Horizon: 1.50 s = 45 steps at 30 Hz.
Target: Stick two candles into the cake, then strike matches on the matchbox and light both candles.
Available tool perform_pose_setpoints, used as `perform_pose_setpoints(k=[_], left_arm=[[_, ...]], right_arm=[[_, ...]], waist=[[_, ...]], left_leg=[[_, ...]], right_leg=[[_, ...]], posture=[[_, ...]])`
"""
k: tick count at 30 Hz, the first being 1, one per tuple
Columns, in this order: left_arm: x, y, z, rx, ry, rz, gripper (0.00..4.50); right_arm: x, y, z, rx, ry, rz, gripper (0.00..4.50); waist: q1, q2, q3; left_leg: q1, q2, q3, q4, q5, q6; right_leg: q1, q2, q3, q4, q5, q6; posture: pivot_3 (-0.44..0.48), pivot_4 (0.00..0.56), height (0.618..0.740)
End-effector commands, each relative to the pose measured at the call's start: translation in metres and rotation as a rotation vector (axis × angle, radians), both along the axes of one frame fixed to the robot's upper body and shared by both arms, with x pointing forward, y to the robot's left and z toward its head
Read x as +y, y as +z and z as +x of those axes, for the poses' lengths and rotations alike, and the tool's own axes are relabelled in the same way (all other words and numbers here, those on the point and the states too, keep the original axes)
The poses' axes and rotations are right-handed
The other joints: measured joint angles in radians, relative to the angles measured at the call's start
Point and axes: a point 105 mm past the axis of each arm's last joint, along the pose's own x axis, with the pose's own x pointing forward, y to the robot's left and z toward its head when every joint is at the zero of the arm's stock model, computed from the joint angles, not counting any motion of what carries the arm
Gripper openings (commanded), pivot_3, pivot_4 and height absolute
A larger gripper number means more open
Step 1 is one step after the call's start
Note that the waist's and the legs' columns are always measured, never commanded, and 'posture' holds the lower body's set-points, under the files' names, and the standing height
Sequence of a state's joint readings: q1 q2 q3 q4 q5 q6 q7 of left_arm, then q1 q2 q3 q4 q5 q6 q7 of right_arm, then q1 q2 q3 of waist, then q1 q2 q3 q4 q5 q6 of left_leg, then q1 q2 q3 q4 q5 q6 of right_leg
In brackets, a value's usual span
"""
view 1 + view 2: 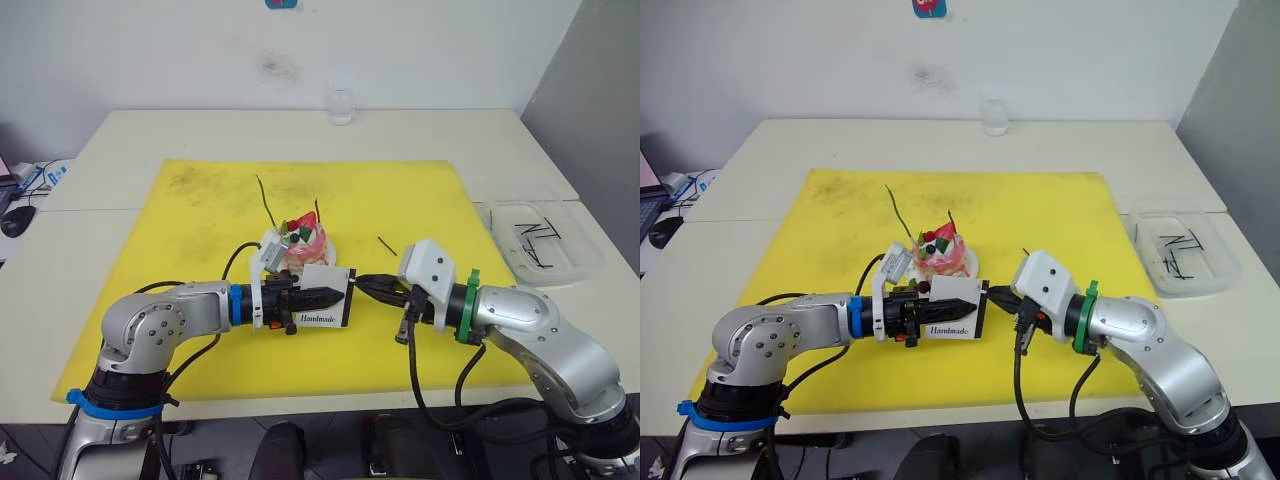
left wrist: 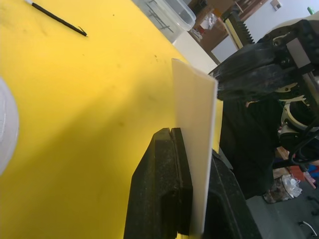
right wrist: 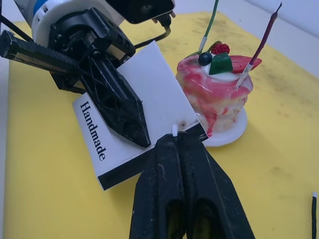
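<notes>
The desk [image 1: 150,135] carries a big yellow mat [image 1: 200,300] that covers most of its middle, and a clear plastic tray [image 1: 585,268] sits on the bare desk beyond the mat's right edge, with several spare matches [image 1: 535,240] lying loose inside it. A small glass [image 1: 340,106] stands near the desk's far edge. The left gripper [image 1: 325,296] reaches in from the mat's left side, its fingers clamped on the matchbox [image 3: 149,107], which it holds on edge just above the mat, near the mat's front edge and directly in front of the cake [image 3: 214,102]. The right gripper [image 1: 368,286] comes in from the right, its fingers pressed together on a match [image 3: 174,130] whose pale tip touches the black strip of the matchbox at the box's right end. The cake sits on its small white plate [image 3: 234,133] around the middle of the mat, just behind the box. Both candles stand in the cake: the greenish candle [image 3: 209,25] rises from its left side and the reddish-brown candle [image 3: 261,42] from its right, each leaning slightly. One loose match [image 1: 386,245] lies flat on the mat to the right of the cake, apart from the plate.
</notes>
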State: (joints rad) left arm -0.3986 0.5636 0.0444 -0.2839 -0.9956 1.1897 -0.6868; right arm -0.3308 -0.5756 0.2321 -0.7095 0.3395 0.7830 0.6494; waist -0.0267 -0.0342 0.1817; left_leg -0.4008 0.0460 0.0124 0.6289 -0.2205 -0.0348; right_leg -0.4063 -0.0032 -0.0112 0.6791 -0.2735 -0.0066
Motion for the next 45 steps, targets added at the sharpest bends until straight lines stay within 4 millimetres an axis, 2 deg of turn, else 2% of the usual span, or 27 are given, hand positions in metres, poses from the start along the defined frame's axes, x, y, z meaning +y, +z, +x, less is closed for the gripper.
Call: perform_pose_setpoints(k=[1, 21, 27, 30, 33, 37, 40, 45], left_arm=[[-0.003, 0.009, 0.0, -0.048, -0.005, -0.01, 0.0], [-0.007, 0.011, -0.005, -0.09, -0.04, 0.0, 0.0], [-0.011, 0.011, -0.006, -0.137, -0.064, 0.021, 0.0], [-0.012, 0.013, -0.003, -0.175, -0.058, 0.033, 0.0], [0.0, 0.02, 0.009, -0.255, -0.007, 0.088, 0.0], [0.034, 0.043, 0.026, -0.363, 0.109, 0.147, 0.0], [0.048, 0.045, 0.018, -0.357, 0.12, 0.173, 0.0], [0.052, 0.031, 0.004, -0.308, 0.119, 0.194, 0.0]], right_arm=[[0.002, 0.006, -0.001, -0.043, 0.01, -0.011, 0.02], [0.006, -0.009, 0.004, -0.049, 0.007, -0.076, 0.02], [0.009, -0.016, 0.005, -0.051, 0.062, -0.126, 0.02], [0.009, -0.026, 0.001, -0.041, 0.131, -0.203, 0.02], [-0.002, -0.033, -0.003, -0.04, 0.171, -0.282, 0.02], [-0.018, -0.024, -0.002, -0.051, 0.166, -0.309, 0.02], [-0.021, -0.011, 0.001, -0.057, 0.13, -0.266, 0.02], [-0.019, 0.002, 0.006, -0.058, 0.092, -0.192, 0.02]], waist=[[0.0, 0.0, 0.0], [0.0, 0.0, 0.0], [0.0, 0.0, 0.0], [0.0, 0.0, 0.0], [0.0, 0.0, 0.0], [-0.002, -0.001, 0.001], [-0.004, -0.001, 0.001], [-0.001, -0.001, 0.001]], left_leg=[[0.0, 0.0, 0.0, 0.0, 0.0, 0.0], [0.0, 0.0, 0.0, 0.0, 0.0, 0.0], [0.0, 0.0, 0.0, 0.0, 0.0, 0.0], [0.0, 0.0, 0.0, 0.0, 0.0, 0.0], [0.0, -0.001, 0.0, 0.0, 0.0, 0.0], [0.0, -0.001, 0.001, 0.0, 0.0, 0.0], [0.001, 0.0, 0.001, 0.0, 0.0, 0.0], [0.0, 0.002, 0.0, -0.001, 0.0, 0.0]], right_leg=[[0.0, 0.0, 0.0, 0.0, 0.0, 0.0], [0.0, 0.0, 0.0, 0.0, 0.0, 0.0], [0.0, 0.0, 0.0, 0.0, 0.0, 0.0], [0.0, 0.0, 0.0, 0.0, 0.0, 0.0], [0.0, 0.0, 0.0, 0.0, 0.0, 0.0], [0.0, 0.0, 0.0, 0.0, 0.0, 0.0], [0.0, 0.0, 0.0, 0.0, 0.0, 0.0], [0.0, 0.0, 0.0, 0.0, 0.0, 0.0]], posture=[[0.0, 0.15, 0.74], [0.0, 0.15, 0.74], [0.0, 0.15, 0.74], [0.0, 0.15, 0.74], [0.0, 0.15, 0.74], [0.0, 0.15, 0.74], [0.0, 0.15, 0.74], [0.0, 0.15, 0.74]])
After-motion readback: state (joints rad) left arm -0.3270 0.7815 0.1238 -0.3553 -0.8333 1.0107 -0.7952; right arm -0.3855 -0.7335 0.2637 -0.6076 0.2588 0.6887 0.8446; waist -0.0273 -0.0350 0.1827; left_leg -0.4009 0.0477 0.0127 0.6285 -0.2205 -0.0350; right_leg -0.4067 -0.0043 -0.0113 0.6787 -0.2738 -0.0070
